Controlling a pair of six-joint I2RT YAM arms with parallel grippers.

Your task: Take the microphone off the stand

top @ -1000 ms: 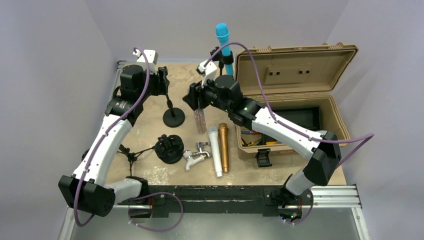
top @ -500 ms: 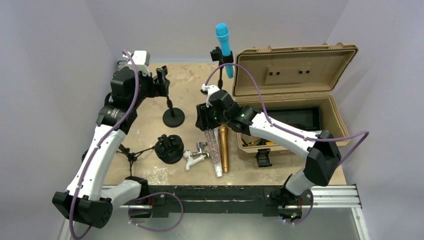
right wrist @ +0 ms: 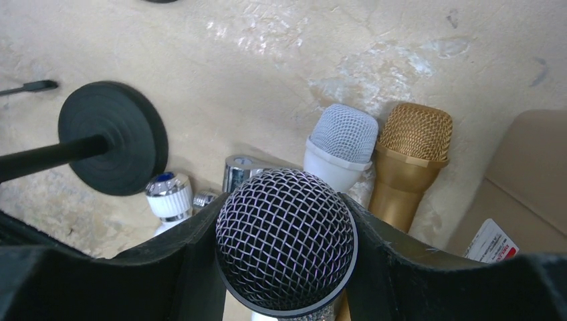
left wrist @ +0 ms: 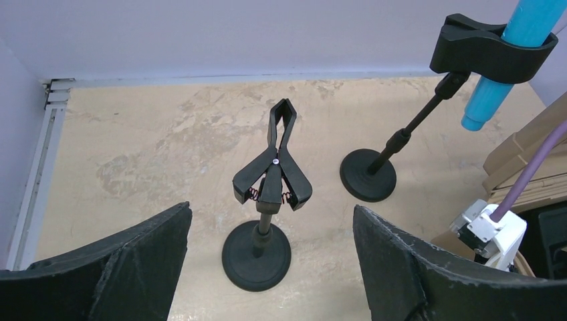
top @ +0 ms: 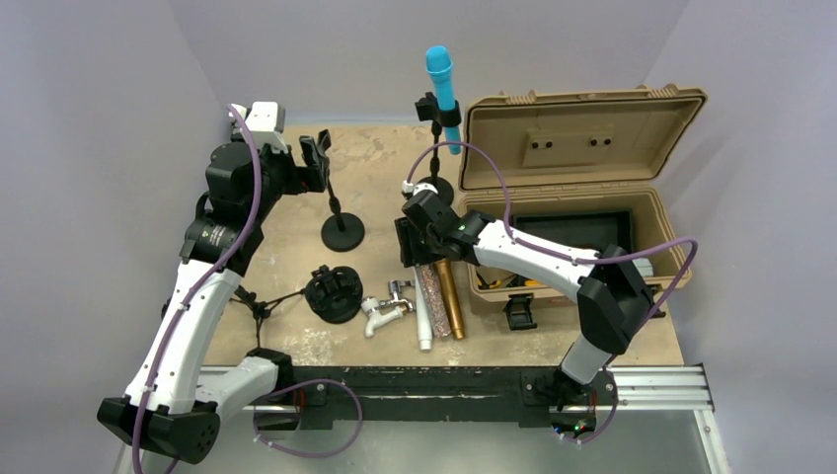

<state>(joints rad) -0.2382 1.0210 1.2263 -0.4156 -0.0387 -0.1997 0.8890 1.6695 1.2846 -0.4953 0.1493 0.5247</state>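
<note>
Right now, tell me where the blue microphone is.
In the top view, the blue microphone stands clipped upright in its stand toward the back, just left of the open tan case.

Bright, even light with soft shadows; all three views sharp.

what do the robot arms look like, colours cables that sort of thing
The left arm and right arm match: white link shells between chunky black joint housings. A purple cable loops loosely along each one, and a small white camera box sits at the wrist. The fingers are matte black wedges with a rough, grainy surface.
</note>
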